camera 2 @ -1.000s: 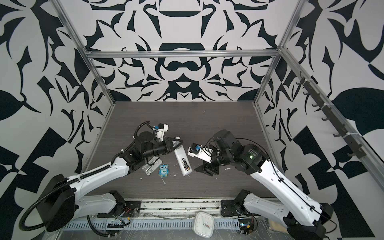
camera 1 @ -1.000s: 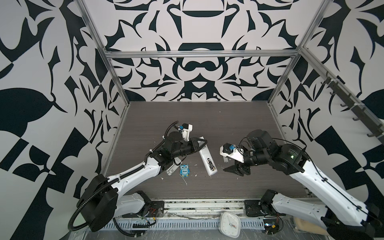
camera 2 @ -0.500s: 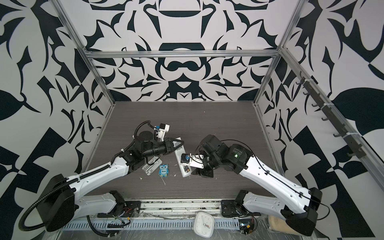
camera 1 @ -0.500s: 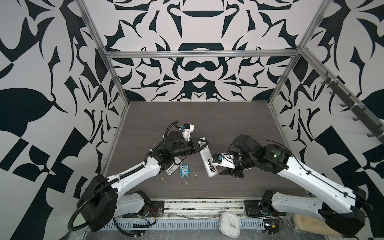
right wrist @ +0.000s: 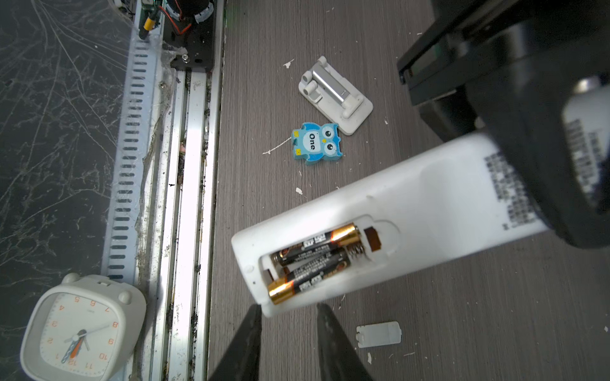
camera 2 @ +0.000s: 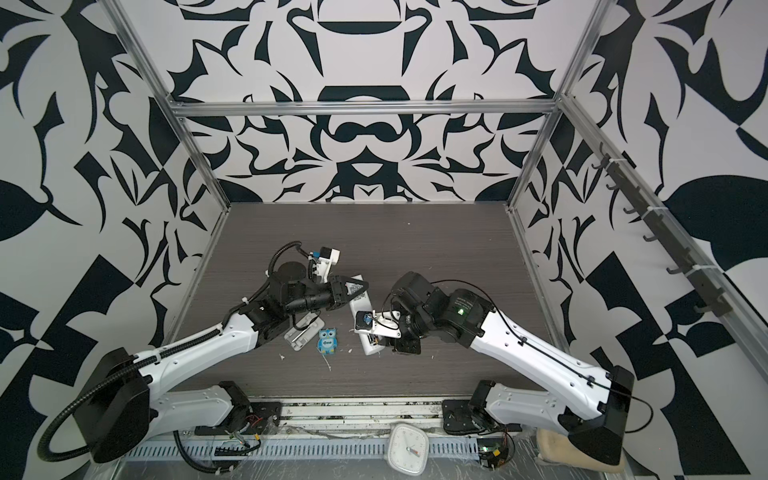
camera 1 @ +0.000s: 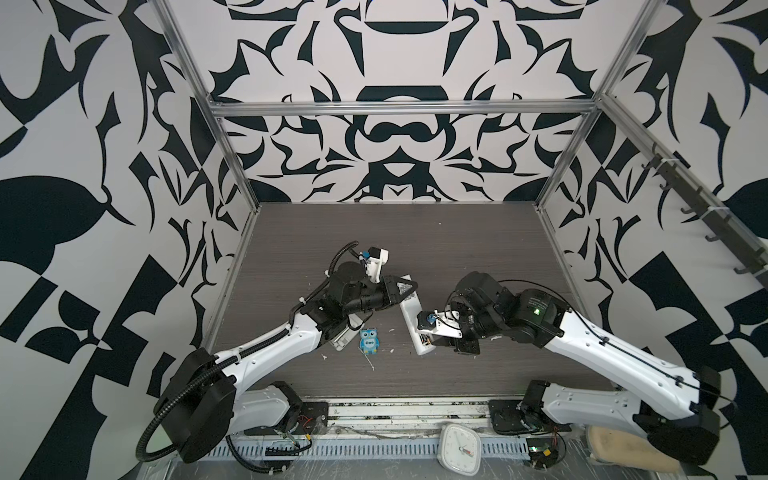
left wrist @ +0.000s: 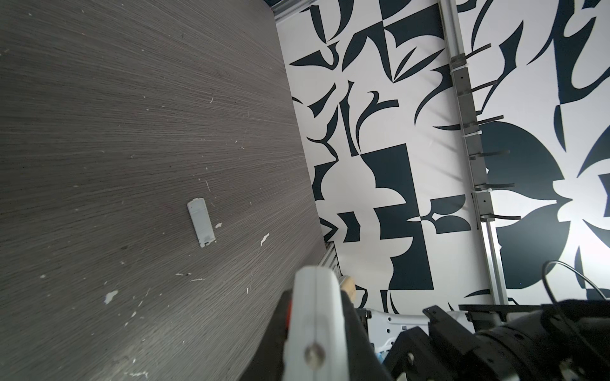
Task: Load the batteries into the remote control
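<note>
My right pincer (right wrist: 288,310) has swung in to the near end of the remote control (right wrist: 412,211), narrowed but empty; my left pincer (camera 1: 400,289) clamps its far end. Only the right wrist view reveals both batteries (right wrist: 313,260) in the bay, one askew and not yet seated, with the battery cover (right wrist: 379,334) loose on the desk (right wrist: 462,313): loading isn't done.

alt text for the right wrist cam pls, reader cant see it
A white remote control faces back-up with its compartment open and two batteries lying inside, the open right gripper poised at its near end and the left gripper clamping the far end. A blue owl and a loose battery cover lie on the table.
</note>
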